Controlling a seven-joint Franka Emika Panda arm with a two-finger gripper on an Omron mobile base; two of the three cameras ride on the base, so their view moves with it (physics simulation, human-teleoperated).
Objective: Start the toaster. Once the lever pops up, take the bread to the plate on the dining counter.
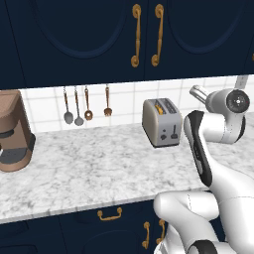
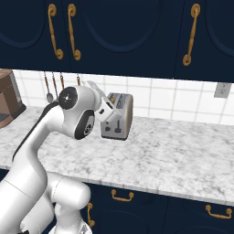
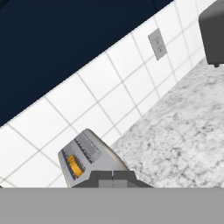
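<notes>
The grey-silver toaster (image 1: 161,121) stands on the marble worktop near the tiled wall. Its narrow face carries the black lever (image 1: 174,132), which sits low in its slot. The bread (image 1: 158,106) shows as an orange-tan edge in one top slot. In the hand view the toaster (image 3: 89,159) lies just beyond my gripper (image 3: 113,178), whose fingertips are pressed together and hold nothing. The bread (image 3: 75,166) shows there too. In the right base view my hand covers the left side of the toaster (image 2: 121,114). The plate and the dining counter are out of view.
A brown coffee machine (image 1: 15,131) stands at the worktop's left end. Utensils (image 1: 87,104) hang on the wall behind. A black toaster oven (image 3: 214,30) sits further along the worktop, near a wall outlet (image 2: 221,90). Navy cabinets hang above.
</notes>
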